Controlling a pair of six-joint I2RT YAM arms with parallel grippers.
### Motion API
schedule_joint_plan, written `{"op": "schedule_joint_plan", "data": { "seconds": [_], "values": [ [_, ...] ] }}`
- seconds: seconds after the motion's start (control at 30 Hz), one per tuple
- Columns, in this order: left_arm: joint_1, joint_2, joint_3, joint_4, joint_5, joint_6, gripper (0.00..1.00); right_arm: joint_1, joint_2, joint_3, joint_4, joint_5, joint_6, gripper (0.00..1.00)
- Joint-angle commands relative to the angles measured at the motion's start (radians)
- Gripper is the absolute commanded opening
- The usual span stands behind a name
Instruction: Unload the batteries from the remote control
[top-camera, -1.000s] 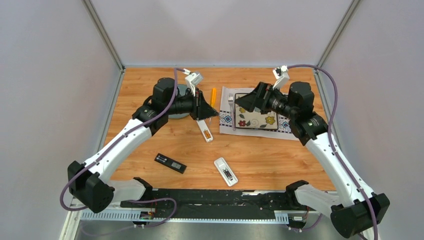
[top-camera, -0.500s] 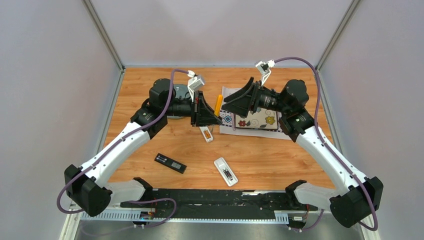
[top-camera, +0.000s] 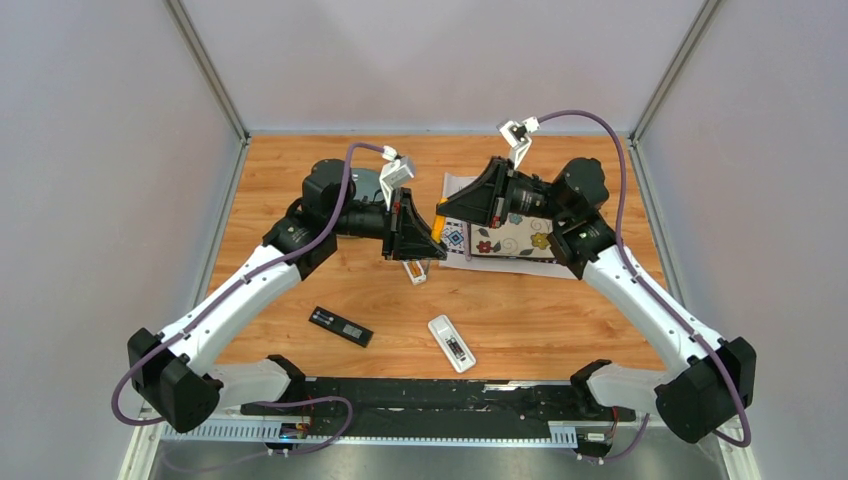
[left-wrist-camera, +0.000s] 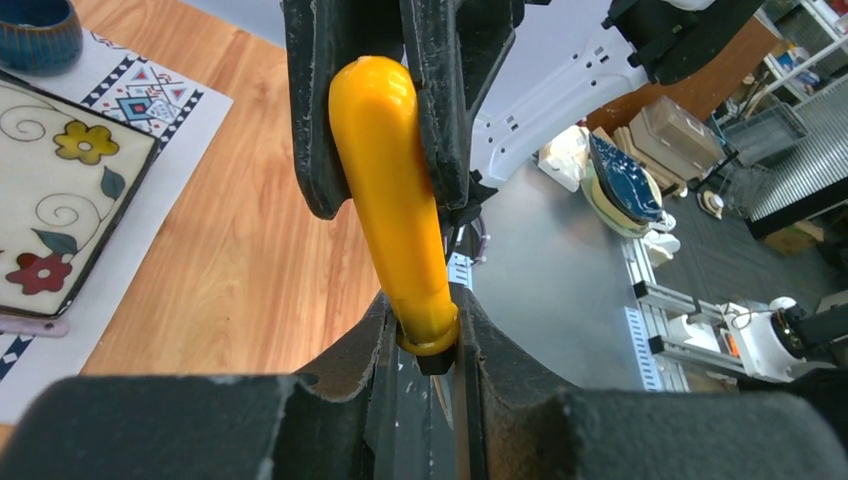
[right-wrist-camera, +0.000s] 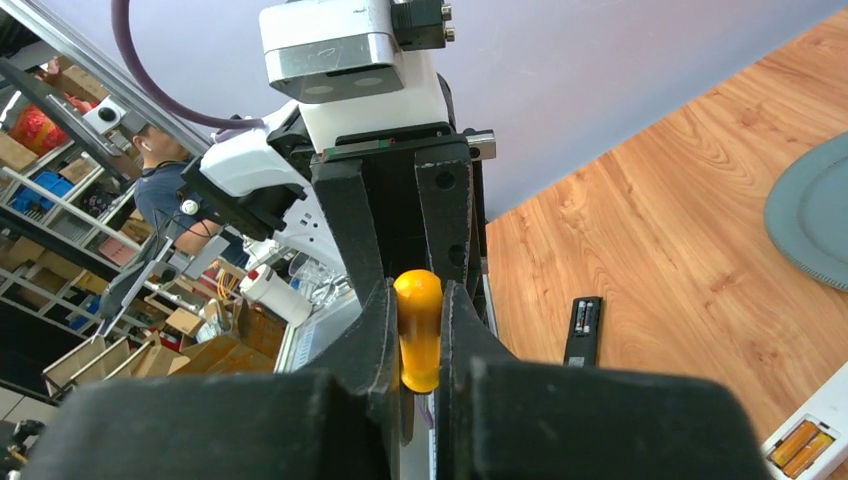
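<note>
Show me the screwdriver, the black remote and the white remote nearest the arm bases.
screwdriver (left-wrist-camera: 395, 190), left wrist view, middle of its orange handle.
black remote (top-camera: 340, 326), top external view, centre of its body.
white remote (top-camera: 451, 343), top external view, middle of its body.

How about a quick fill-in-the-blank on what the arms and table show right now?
1. The left gripper and right gripper are both shut on one ___.
2. The black remote lies on the ___ arm's side of the table.
3. Two orange batteries sit inside a white ___.
Missing words: screwdriver; left; remote.
</note>
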Motion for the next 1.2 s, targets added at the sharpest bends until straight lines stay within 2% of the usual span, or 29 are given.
{"op": "schedule_joint_plan", "data": {
  "seconds": [0.0, 0.03, 0.07, 0.17, 0.3, 0.5, 0.63, 0.7, 0.73, 0.83, 0.9, 0.93, 1.0, 1.03, 1.1, 1.17],
  "values": [
    [-0.004, -0.024, 0.035, -0.059, -0.02, 0.078, 0.29, 0.003, -0.007, 0.024, 0.044, 0.001, 0.025, 0.0],
    [-0.004, -0.034, 0.038, -0.081, -0.042, 0.096, 0.4, 0.003, -0.012, 0.029, -0.021, 0.01, 0.003, 0.0],
    [-0.005, -0.045, 0.041, -0.128, -0.072, 0.116, 0.56, 0.003, -0.022, 0.033, -0.06, 0.035, -0.039, 0.0],
    [-0.005, -0.091, 0.021, -0.156, -0.194, 0.158, 0.71, 0.001, -0.042, 0.063, -0.253, 0.135, -0.136, 0.0],
    [-0.004, -0.114, 0.009, -0.145, -0.266, 0.161, 0.74, 0.003, -0.052, 0.05, -0.306, 0.176, -0.129, 0.0],
    [-0.005, -0.056, 0.021, -0.093, -0.231, 0.123, 0.72, 0.003, -0.065, 0.004, -0.258, 0.18, -0.092, 0.0],
    [-0.004, -0.004, 0.035, -0.055, -0.202, 0.098, 0.63, 0.003, -0.072, 0.006, -0.261, 0.177, -0.098, 0.0],
    [-0.004, 0.007, 0.033, -0.04, -0.189, 0.086, 0.47, 0.003, -0.072, 0.011, -0.272, 0.179, -0.107, 0.0],
    [-0.004, 0.01, 0.035, -0.029, -0.186, 0.083, 0.31, 0.003, -0.069, 0.011, -0.279, 0.179, -0.113, 0.0],
    [-0.005, 0.015, 0.038, -0.03, -0.189, 0.078, 0.0, 0.003, -0.07, 0.004, -0.281, 0.179, -0.115, 0.0],
    [-0.004, 0.013, 0.039, -0.03, -0.188, 0.078, 0.0, 0.003, -0.075, 0.0, -0.281, 0.179, -0.136, 0.07],
    [-0.005, 0.01, 0.036, -0.032, -0.186, 0.078, 0.0, 0.003, -0.076, -0.002, -0.286, 0.182, -0.146, 0.18],
    [-0.005, 0.002, 0.033, -0.032, -0.185, 0.08, 0.0, 0.001, -0.093, -0.003, -0.293, 0.187, -0.184, 0.27],
    [-0.005, 0.001, 0.032, -0.035, -0.183, 0.083, 0.0, -0.003, -0.099, 0.0, -0.301, 0.188, -0.196, 0.38],
    [-0.005, -0.005, 0.032, -0.039, -0.177, 0.09, 0.0, -0.009, -0.11, 0.001, -0.301, 0.181, -0.219, 0.48],
    [-0.004, -0.01, 0.028, -0.041, -0.159, 0.09, 0.0, -0.019, -0.112, 0.004, -0.293, 0.145, -0.231, 0.62]
  ]
}}
